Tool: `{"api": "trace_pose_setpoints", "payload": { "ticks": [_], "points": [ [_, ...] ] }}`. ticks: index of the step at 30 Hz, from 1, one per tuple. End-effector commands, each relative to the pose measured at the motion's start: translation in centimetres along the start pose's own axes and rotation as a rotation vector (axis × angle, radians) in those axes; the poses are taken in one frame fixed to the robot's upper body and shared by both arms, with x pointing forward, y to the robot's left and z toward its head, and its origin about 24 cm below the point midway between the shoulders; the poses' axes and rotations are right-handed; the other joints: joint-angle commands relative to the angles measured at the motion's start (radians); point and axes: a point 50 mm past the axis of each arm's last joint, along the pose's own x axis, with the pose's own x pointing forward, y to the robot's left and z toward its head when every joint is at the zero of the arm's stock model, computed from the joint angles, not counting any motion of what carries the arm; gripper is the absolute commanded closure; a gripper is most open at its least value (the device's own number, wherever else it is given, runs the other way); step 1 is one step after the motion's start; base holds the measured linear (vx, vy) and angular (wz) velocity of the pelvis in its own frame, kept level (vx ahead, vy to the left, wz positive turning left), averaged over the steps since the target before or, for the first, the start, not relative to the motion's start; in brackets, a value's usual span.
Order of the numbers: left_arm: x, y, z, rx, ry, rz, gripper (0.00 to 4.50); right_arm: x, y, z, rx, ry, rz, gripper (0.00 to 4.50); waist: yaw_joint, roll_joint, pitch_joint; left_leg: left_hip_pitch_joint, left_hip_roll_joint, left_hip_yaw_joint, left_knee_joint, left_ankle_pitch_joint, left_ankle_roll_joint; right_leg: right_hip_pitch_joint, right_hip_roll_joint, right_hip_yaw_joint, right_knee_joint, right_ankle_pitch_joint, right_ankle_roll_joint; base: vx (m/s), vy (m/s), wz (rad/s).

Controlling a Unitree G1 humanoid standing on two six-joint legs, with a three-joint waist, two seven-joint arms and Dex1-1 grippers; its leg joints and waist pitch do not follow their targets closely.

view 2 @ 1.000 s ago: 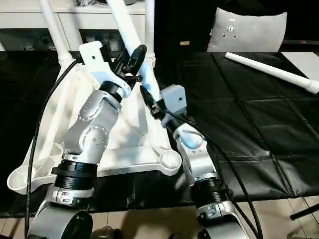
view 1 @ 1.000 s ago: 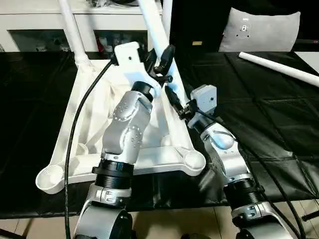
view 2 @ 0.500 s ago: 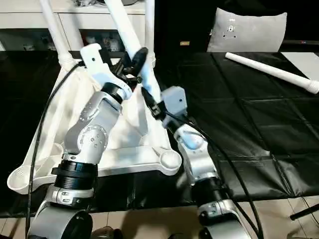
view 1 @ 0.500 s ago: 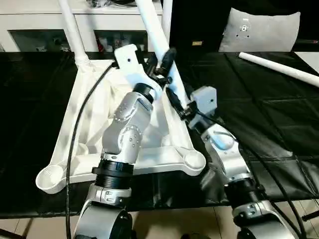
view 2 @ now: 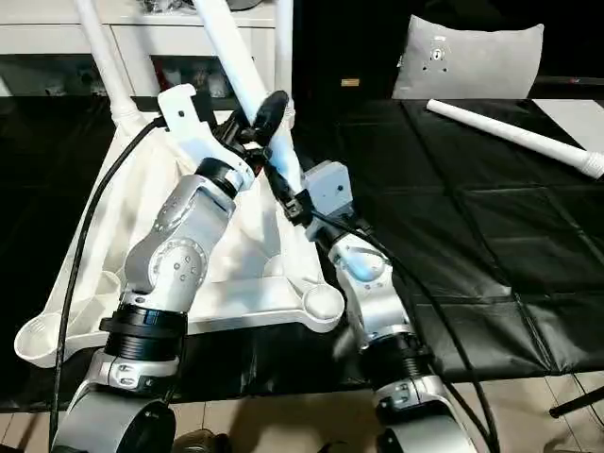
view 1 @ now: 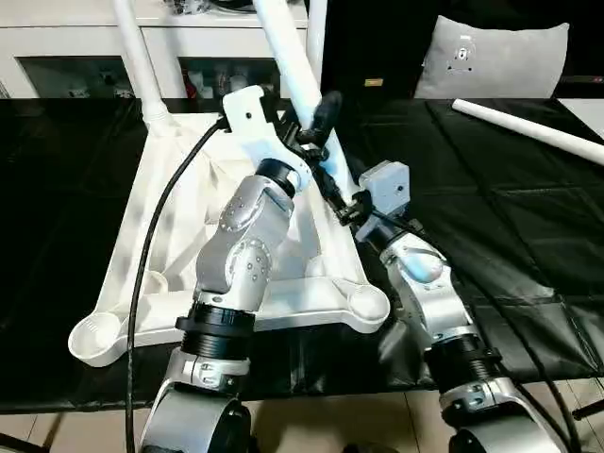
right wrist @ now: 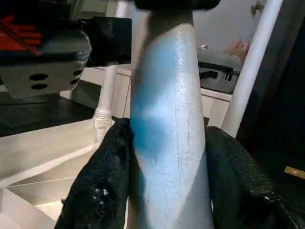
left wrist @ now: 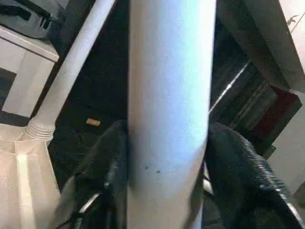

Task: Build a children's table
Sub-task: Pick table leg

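1. The children's table top (view 1: pixel 189 217) lies upside down on the black counter (view 1: pixel 491 198); two legs stand in its far sockets, a spare leg (view 1: pixel 528 130) lies well apart.
2. The slanted third leg (view 1: pixel 293 66) is clasped by both; left pincer (view 1: pixel 316 127) higher, right pincer (view 1: pixel 338 198) lower.
3. The left pincer has crept slightly down the leg, its clasp briefly loosening; likely regripping before seating.

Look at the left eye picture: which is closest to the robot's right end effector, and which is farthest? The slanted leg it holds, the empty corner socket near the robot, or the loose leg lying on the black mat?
From the right end effector:
1. Slanted leg: held between its fingers.
2. Empty corner socket: nearer the robot, at the tabletop's right corner.
3. Loose leg: far off to the right on the black mat.
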Motion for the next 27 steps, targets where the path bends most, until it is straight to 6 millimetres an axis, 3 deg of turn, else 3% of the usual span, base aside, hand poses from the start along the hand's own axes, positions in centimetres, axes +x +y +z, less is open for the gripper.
{"api": "trace_pose_setpoints", "payload": {
  "ticks": [1,12,13,20,25,27],
  "points": [
    [0.2,-2.4,-1.9,-0.12,0.028,-0.034,2.39,0.5,0.1,0.5,-0.018,-0.015,0.018,2.65,-0.005,-0.008,-0.078,0.026,0.038,-0.018,-0.06,-0.191,0.042,0.051,-0.057,0.026,-0.067,-0.141,-0.174,0.0,0.0,0.0],
    [0.2,-2.2,-1.9,-0.122,0.026,-0.013,2.66,0.4,0.1,0.2,-0.024,0.008,0.036,2.65,-0.005,-0.009,-0.079,0.027,0.038,-0.018,-0.059,-0.184,0.046,0.052,-0.057,0.026,-0.065,-0.129,-0.18,0.0,0.0,0.0],
    [0.2,-2.1,-1.9,-0.122,0.024,-0.009,2.66,0.4,0.1,0.1,-0.022,0.012,0.038,2.09,-0.005,-0.009,-0.079,0.027,0.038,-0.018,-0.059,-0.186,0.046,0.052,-0.057,0.026,-0.065,-0.132,-0.181,0.0,0.0,0.0],
    [0.5,-1.1,-1.5,-0.103,0.012,0.033,2.66,0.4,-0.1,-0.3,-0.021,0.039,0.038,1.54,-0.006,-0.009,-0.078,0.028,0.037,-0.018,-0.059,-0.193,0.044,0.051,-0.057,0.026,-0.068,-0.148,-0.18,0.0,0.0,0.0],
    [1.0,1.6,0.0,-0.041,-0.022,0.118,2.66,0.0,-0.4,-0.6,-0.008,0.064,0.045,1.04,-0.006,-0.011,-0.079,0.026,0.034,-0.018,-0.058,-0.182,0.048,0.055,-0.056,0.025,-0.067,-0.131,-0.177,0.0,0.0,0.0],
    [1.1,2.4,0.5,-0.014,-0.029,0.131,2.66,-0.2,-0.4,-0.8,0.015,0.082,0.076,0.94,-0.004,-0.007,-0.08,0.029,0.037,-0.02,-0.059,-0.189,0.048,0.054,-0.057,0.024,-0.067,-0.139,-0.179,0.0,0.0,0.0]
  ]
}}
